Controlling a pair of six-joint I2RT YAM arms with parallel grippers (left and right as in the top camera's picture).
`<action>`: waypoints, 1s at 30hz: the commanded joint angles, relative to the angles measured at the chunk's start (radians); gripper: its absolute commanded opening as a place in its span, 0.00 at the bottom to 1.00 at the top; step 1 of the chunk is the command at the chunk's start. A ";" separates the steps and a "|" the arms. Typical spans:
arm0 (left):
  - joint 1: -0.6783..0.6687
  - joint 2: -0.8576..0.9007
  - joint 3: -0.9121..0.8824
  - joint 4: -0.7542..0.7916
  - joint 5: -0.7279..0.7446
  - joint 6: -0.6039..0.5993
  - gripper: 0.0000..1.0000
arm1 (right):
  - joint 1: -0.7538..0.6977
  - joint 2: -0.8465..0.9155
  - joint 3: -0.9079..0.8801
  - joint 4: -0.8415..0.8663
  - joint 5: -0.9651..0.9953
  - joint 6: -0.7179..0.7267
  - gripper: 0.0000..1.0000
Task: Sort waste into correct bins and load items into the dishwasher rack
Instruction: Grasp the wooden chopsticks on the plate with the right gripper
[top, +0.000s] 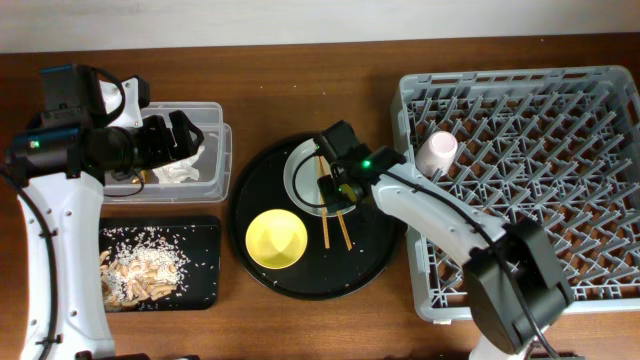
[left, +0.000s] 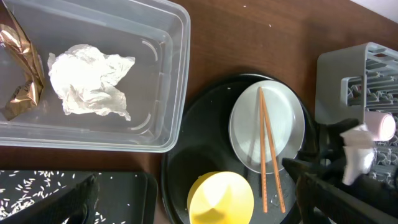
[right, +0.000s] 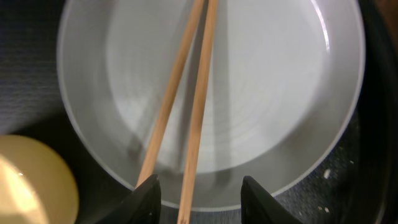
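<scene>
The right arm reaches over from the rack side and bends down. Its right gripper (right: 202, 190) points straight at the pale plate (right: 280, 93). The fingers are open, one on each side of one of the wooden chopsticks (right: 200, 106). They are not squeezing them. The sticks lie across the plate right under the hand, close together at the far end and wider apart near the fingers. The yellow bowl (top: 276, 240) sits just beside this hand. Bowl and plate are both on the big round black tray (top: 370, 250).

The left arm stands up tall and bends over, so the left gripper (top: 183, 135) hangs above the clear tub (top: 215, 150). Its fingers are spread wide and hold nothing. Under this hand, inside the tub, lie the white tissue (left: 90, 81) and the gold-brown wrapper (left: 22, 68), side by side.

Near the left arm is the flat black tray (top: 200, 270) with the food scraps (top: 140, 265) in it.

Behind the right hand, the pink cup (top: 437, 152) sits in the grey rack (top: 560, 150), close to its near edge.
</scene>
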 joint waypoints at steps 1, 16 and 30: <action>0.003 0.000 -0.003 0.002 -0.006 -0.006 1.00 | -0.004 0.049 0.013 0.009 0.019 -0.002 0.41; 0.002 0.000 -0.003 0.002 -0.006 -0.006 1.00 | -0.004 0.134 0.023 0.044 0.008 -0.002 0.17; 0.002 0.000 -0.003 0.002 -0.006 -0.006 1.00 | -0.096 -0.003 0.411 -0.444 0.217 -0.017 0.04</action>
